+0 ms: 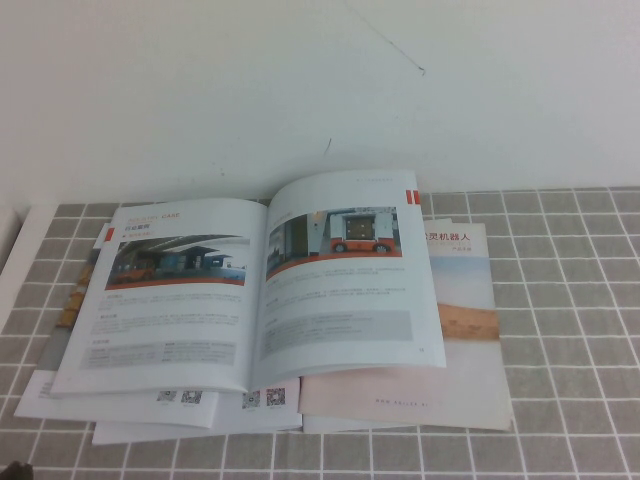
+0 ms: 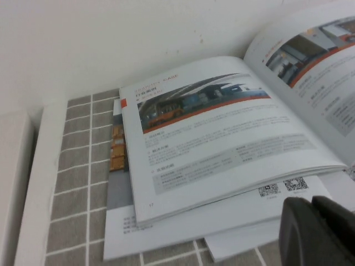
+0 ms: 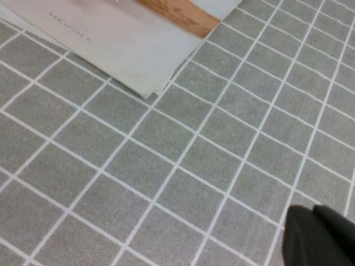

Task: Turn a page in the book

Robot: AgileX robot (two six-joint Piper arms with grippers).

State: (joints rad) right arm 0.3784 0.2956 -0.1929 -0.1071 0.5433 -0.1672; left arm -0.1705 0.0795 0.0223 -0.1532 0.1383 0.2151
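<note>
The book [image 1: 260,290] lies open and flat on a stack of booklets on the grey tiled table [image 1: 560,400]. Its left-hand page [image 1: 175,290] shows a wide orange-banded photo above grey text. The right-hand page [image 1: 345,280] shows another orange-banded photo and a red corner tab. In the left wrist view the book [image 2: 222,138] lies ahead of my left gripper [image 2: 312,206], which is shut, empty and hovering near the book's front left corner. My right gripper [image 3: 314,213] is shut and empty over bare tiles, right of the stack.
A beige-covered booklet [image 1: 465,300] sticks out under the book on the right and also shows in the right wrist view [image 3: 111,44]. White booklets with QR codes [image 1: 190,398] stick out at the front. A white wall [image 1: 300,90] stands close behind the table.
</note>
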